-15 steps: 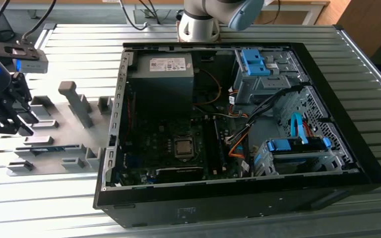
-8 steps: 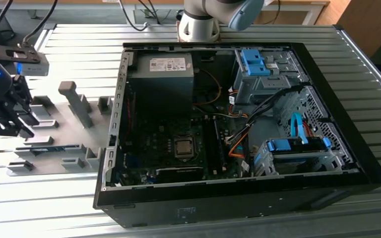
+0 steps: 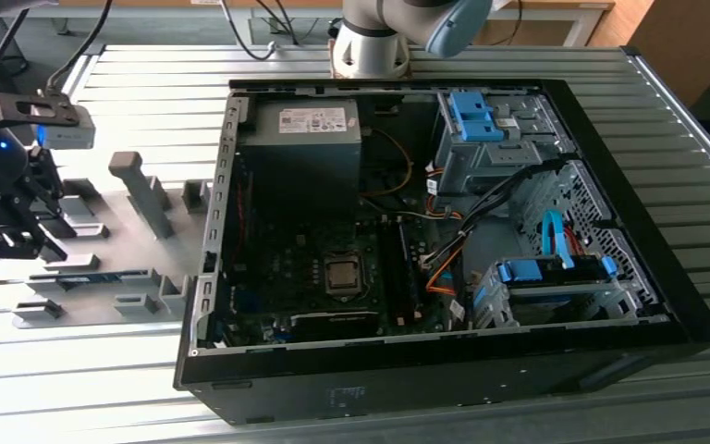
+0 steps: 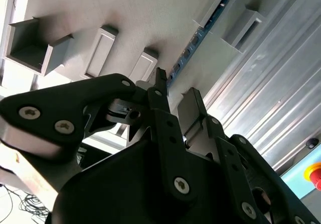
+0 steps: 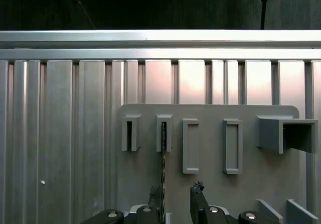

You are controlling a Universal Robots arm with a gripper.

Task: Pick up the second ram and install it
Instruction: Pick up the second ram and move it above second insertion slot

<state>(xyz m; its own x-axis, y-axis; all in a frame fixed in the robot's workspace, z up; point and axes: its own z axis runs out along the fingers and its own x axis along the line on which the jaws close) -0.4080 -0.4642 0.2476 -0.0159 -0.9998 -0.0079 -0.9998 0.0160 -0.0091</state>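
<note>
Open pincer [image 5: 178,200] at the second ram [image 5: 163,156] on the desk [image 3: 84,388]
Its two fingers stand apart, holding nothing. The one stick sits on edge in a slot of the grey plate [image 5: 140,179], seemingly just beside one finger. One computer case [image 3: 454,379] lies nearby.

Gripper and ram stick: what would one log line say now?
gripper: open | location: at second ram | second ram: standing in fixture block, not gripped

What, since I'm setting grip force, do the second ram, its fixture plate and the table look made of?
The second ram: blue-green board, likely fibreglass laminate, matt. The fixture plate: uniform grey, matt, probably plastic. The table: ribbed, reflective silver, seemingly aluminium.
</note>
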